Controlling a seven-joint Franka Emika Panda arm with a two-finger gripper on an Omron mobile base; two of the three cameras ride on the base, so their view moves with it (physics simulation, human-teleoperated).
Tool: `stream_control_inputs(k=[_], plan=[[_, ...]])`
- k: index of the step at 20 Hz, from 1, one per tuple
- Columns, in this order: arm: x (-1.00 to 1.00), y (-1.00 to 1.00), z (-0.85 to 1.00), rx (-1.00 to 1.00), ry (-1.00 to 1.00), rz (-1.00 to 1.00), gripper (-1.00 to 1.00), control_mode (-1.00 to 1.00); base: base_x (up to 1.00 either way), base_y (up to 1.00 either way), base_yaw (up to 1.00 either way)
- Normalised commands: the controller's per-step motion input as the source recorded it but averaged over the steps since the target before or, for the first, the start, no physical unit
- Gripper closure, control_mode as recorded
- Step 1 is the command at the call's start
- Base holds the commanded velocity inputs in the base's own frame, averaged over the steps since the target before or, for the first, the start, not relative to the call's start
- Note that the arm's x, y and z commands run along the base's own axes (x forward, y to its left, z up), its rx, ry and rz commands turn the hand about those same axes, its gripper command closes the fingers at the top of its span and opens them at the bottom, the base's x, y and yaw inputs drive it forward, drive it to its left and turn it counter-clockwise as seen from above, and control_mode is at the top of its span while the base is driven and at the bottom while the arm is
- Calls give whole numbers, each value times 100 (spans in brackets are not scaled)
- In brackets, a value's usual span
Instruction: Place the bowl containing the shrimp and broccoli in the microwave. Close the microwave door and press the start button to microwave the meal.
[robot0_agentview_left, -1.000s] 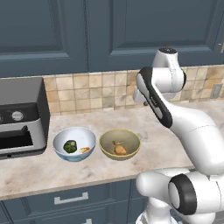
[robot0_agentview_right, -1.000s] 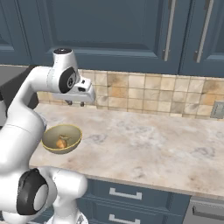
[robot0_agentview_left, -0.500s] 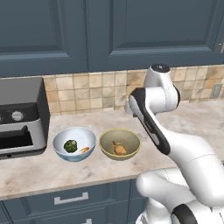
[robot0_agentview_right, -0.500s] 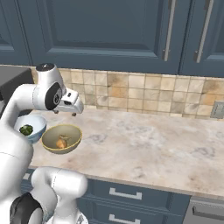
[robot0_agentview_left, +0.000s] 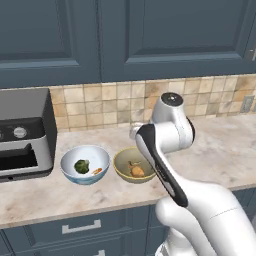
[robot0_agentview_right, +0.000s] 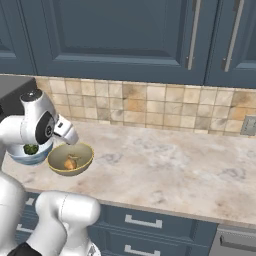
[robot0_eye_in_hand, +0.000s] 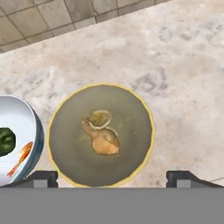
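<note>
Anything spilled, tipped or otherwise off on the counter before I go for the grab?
Nothing spilled or tipped. The bowl sits upright with the broccoli and shrimp inside. One oddity: the open gripper is centred over the olive-yellow bowl beside it, not the task bowl.

Bowl (robot0_agentview_left: 85, 164): pale bluish-white, glossy. Broccoli (robot0_agentview_left: 80, 166): dark green. Shrimp (robot0_eye_in_hand: 20, 158): orange. Second bowl (robot0_eye_in_hand: 101, 134): olive-yellow, holding tan-brown food (robot0_eye_in_hand: 101, 136). Counter (robot0_agentview_right: 170, 165): beige marbled. Backsplash (robot0_agentview_right: 150, 105): tan mottled tiles. Cabinets (robot0_agentview_left: 125, 35): dark slate blue.
</note>
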Motion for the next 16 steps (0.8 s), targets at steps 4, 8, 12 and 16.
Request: stream_control_inputs(k=[4, 8, 12, 16], plan=[[-3, 47, -17, 18, 4, -15, -100, -100, 0, 0, 0], [0, 65, -25, 13, 18, -6, -100, -100, 0, 0, 0], [0, 73, -28, 6, 28, 0, -100, -100, 0, 0, 0], [0, 83, -34, 1, 30, 0, -100, -100, 0, 0, 0]])
